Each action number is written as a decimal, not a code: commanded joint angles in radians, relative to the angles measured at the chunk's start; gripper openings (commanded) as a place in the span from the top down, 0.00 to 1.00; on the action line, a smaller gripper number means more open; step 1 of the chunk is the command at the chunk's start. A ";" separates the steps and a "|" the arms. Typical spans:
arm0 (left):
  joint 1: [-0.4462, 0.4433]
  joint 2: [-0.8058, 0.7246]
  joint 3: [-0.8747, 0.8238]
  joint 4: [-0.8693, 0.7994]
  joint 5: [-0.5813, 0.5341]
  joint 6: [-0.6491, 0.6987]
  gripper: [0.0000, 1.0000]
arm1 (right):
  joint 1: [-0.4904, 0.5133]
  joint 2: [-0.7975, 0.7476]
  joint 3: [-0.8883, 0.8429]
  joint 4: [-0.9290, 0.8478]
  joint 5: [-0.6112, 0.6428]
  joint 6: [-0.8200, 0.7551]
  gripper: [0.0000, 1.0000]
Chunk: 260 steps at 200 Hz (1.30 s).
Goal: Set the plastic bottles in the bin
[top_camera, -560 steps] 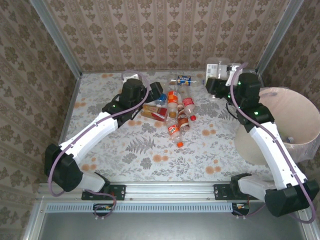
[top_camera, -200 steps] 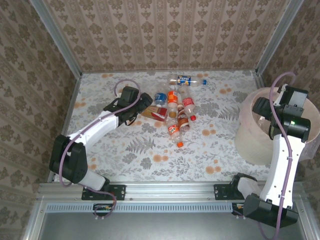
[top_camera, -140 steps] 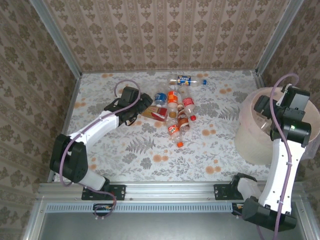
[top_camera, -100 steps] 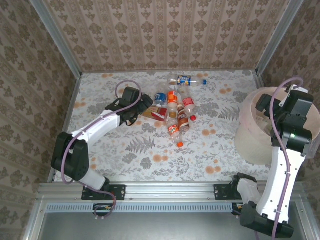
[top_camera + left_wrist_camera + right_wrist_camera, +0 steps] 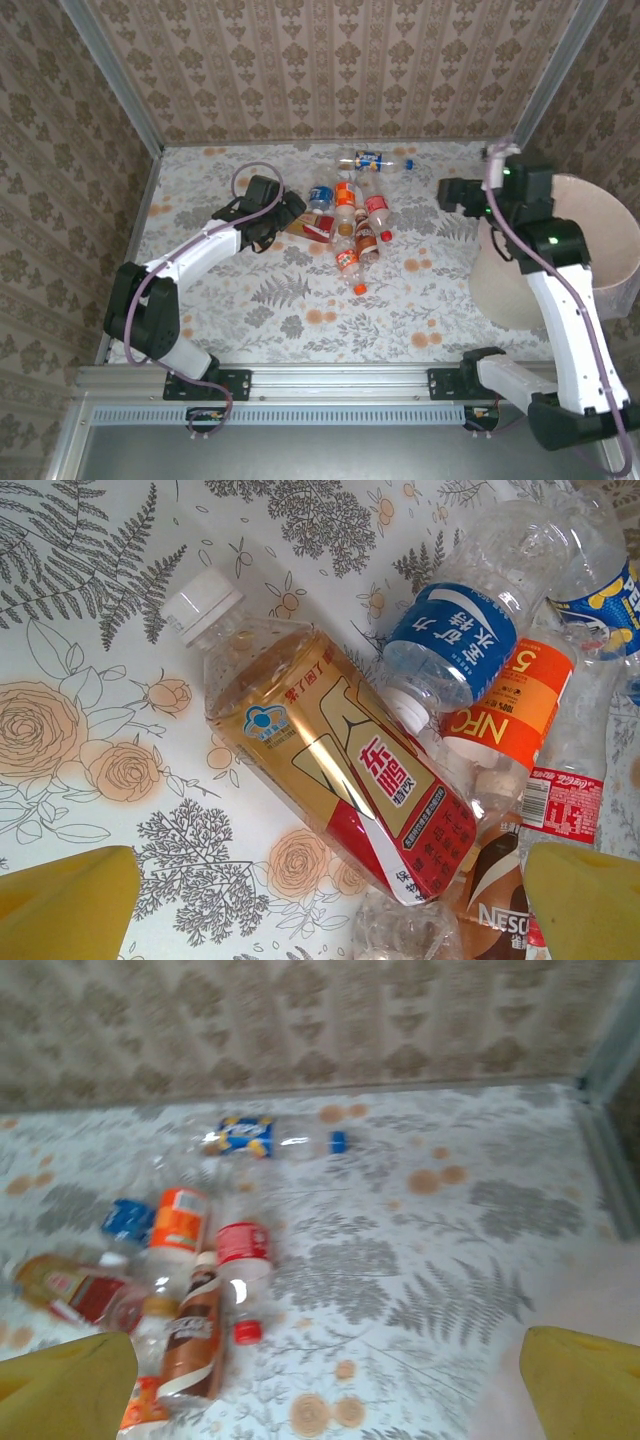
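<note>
The plastic bottles [image 5: 348, 215] lie in a loose heap on the table, a little above the middle of the top view. One more bottle with a blue cap [image 5: 375, 160] lies apart from the heap, nearer the back wall. In the left wrist view we see an amber tea bottle [image 5: 320, 770] with a white cap lying slantwise across the frame. To its right a blue-labelled bottle [image 5: 450, 645] lies against an orange-labelled one [image 5: 505, 710], with a brown coffee bottle [image 5: 495, 912] at the lower edge.

The bin [image 5: 505, 295] stands at the right edge of the top view, well apart from the heap.

The left gripper [image 5: 288, 212] sits at the heap's left side, jaws wide apart. Its yellow fingers [image 5: 60, 905] fill the two lower corners of the wrist view, with the tea bottle between them; we cannot tell whether they touch it. The right gripper [image 5: 450, 192] hangs just left of the bin's upper rim, pointing towards the heap. Its jaws are spread and empty, and its fingers [image 5: 585, 1375] frame the bottles from afar.

The flowered tablecloth [image 5: 300, 300] covers the table, and patterned wallpaper [image 5: 330, 70] runs behind it.
</note>
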 commanded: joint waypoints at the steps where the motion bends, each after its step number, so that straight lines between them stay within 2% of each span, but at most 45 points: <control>1: 0.012 0.003 0.009 -0.023 0.007 -0.021 0.00 | 0.131 0.077 0.020 0.109 0.088 -0.046 0.00; 33: 0.017 -0.005 -0.005 -0.020 0.012 -0.019 0.00 | 0.246 0.262 0.027 0.174 0.090 -0.045 0.00; 86: 0.038 -0.029 -0.040 -0.018 0.032 -0.022 0.00 | 0.255 0.489 -0.001 0.319 0.079 0.030 0.00; 130: 0.047 -0.050 -0.080 0.001 0.032 -0.049 0.00 | 0.250 0.744 0.141 0.255 0.138 0.036 0.00; 174: 0.053 -0.082 -0.108 0.009 0.032 -0.031 0.00 | 0.196 0.984 0.335 0.189 0.121 0.034 0.04; 229: 0.054 -0.125 -0.153 0.034 0.016 -0.038 0.00 | 0.186 1.211 0.557 0.052 0.118 0.023 0.11; 260: 0.054 -0.133 -0.167 0.045 0.016 -0.034 0.00 | 0.186 1.285 0.636 0.015 0.129 0.024 0.13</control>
